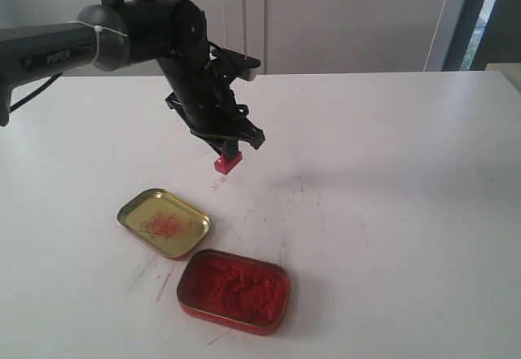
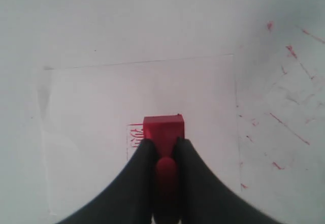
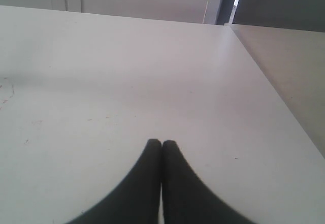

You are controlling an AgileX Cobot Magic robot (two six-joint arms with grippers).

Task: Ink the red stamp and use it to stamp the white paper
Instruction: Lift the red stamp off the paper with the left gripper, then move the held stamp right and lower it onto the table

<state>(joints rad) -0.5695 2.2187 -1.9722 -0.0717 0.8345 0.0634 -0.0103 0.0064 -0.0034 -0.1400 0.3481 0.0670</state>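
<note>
My left gripper [image 1: 230,149] is shut on the red stamp [image 1: 227,162], and hangs a little above the white paper [image 1: 244,188]. In the left wrist view the stamp [image 2: 163,130] shows its square block below the black fingers [image 2: 139,170], with the knob pinched between them. A small red stamped mark [image 2: 134,135] lies on the paper [image 2: 101,112] right beside the block. My right gripper [image 3: 162,144] is shut with nothing in it, over bare table; it does not show in the exterior view.
A gold tin lid with red scribbles [image 1: 164,222] lies at the front left. A red tin of ink paste [image 1: 234,291] sits nearer the front edge. Red smears [image 1: 301,196] mark the table beside the paper.
</note>
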